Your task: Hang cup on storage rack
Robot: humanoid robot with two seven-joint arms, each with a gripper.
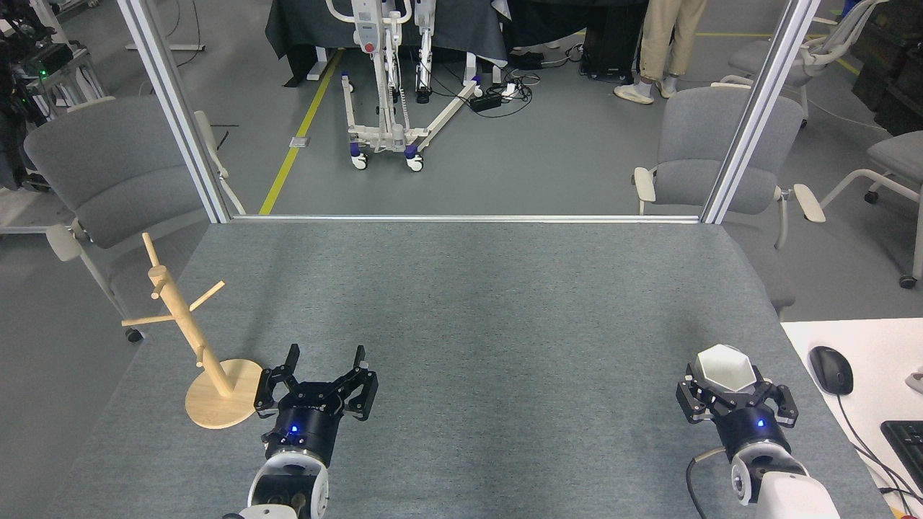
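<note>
While the cup [725, 367] sits pinched in the right gripper [728, 386] near the table's [505, 303] front right corner, the hanging is not yet done. The storage rack [191, 335] stands bare-pegged at the left edge, well apart. Beside its base, the left gripper [324, 364] waits with jaws spread, empty.

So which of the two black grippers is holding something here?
The right gripper, near the table's right edge: its fingers are closed around the faceted white cup. The left gripper, beside the wooden mug tree, is open and empty.
</note>
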